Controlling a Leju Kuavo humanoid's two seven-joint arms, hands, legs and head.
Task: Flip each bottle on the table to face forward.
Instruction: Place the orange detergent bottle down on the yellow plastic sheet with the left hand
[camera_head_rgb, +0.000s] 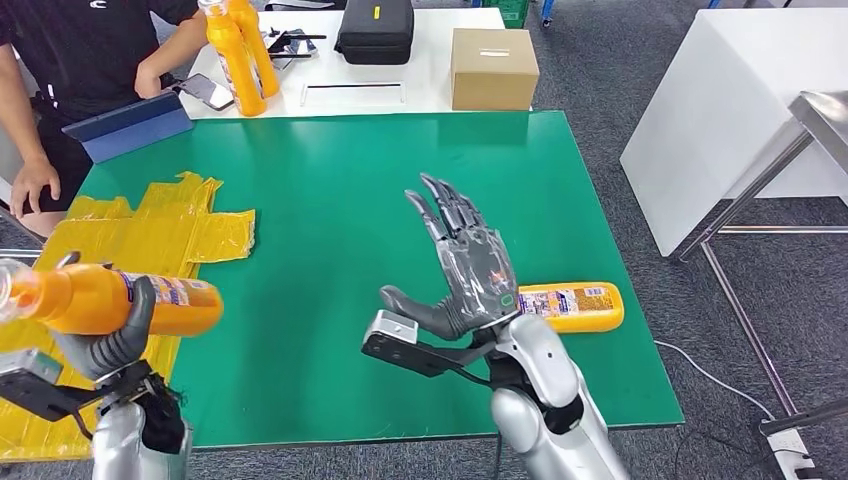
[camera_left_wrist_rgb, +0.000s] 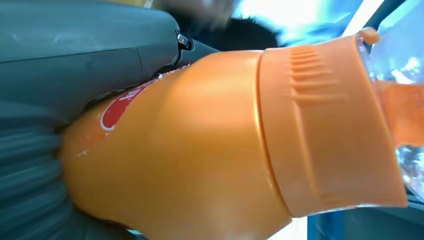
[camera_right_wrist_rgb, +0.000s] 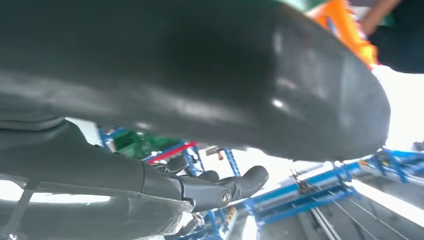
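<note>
The left robot hand (camera_head_rgb: 118, 335) grips an orange bottle (camera_head_rgb: 110, 298) lying sideways above the front left corner of the green tabletop (camera_head_rgb: 340, 180), over a sheet of yellow plastic (camera_head_rgb: 150, 235). The left wrist view shows its orange cap collar (camera_left_wrist_rgb: 325, 125) close up. The right robot hand (camera_head_rgb: 465, 265) is raised over the tabletop's front right area, fingers spread wide, holding nothing. Just beside it, a second orange bottle (camera_head_rgb: 575, 305) lies on its side near the right edge, label up. Past the far edge, 2 more bottles (camera_head_rgb: 240, 50) stand on a white table (camera_head_rgb: 420, 80).
</note>
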